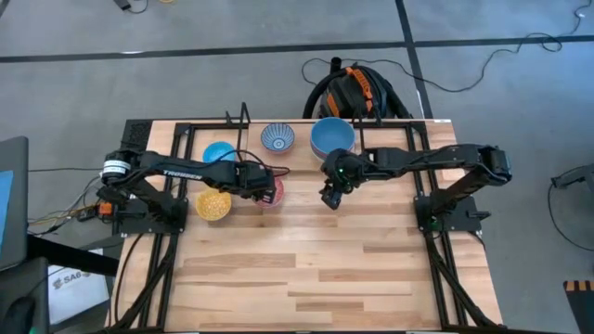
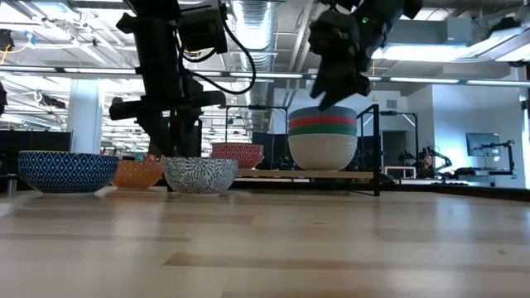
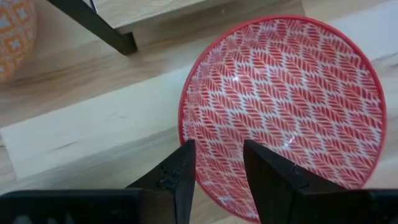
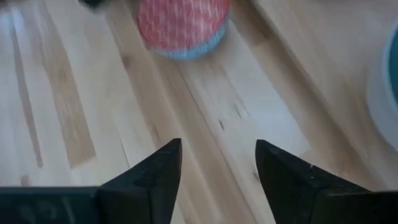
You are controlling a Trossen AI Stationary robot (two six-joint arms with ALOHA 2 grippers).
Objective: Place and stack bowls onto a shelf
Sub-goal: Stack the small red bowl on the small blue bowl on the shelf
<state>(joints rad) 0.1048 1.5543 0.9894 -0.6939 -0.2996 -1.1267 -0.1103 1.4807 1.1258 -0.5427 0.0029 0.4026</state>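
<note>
The left gripper [image 3: 217, 168] straddles the near rim of the red bowl [image 3: 292, 99], one finger outside the wall and one inside, with the rim in the gap between them; whether the pads press on it cannot be told. From above, that gripper [image 1: 263, 181] lies over the red bowl [image 1: 272, 193] at the table's [image 1: 325, 269] left centre, with the yellow bowl [image 1: 213, 204] just to its left. The right gripper [image 4: 219, 163] hangs open over bare wood, its fingers apart and holding nothing; the overhead camera places it [image 1: 330, 197] just in front of the shelf's right end.

Along the far edge, the top-down picture shows the light blue bowl [image 1: 219, 152], the blue-white patterned bowl [image 1: 277, 137] and the larger blue bowl [image 1: 331, 136] in a row at the shelf [image 1: 243, 119]. Only the table-level camera reveals that the larger blue bowl tops a stack [image 2: 323, 136] of several bowls standing on the shelf's right end, beside an upright post [image 2: 378, 149]. It also shows a dark blue patterned bowl [image 2: 68, 172] at far left and a grey patterned bowl [image 2: 200, 175] nearer the middle. The right wrist camera catches the red bowl's outer wall [image 4: 182, 26] beyond its open fingers.
</note>
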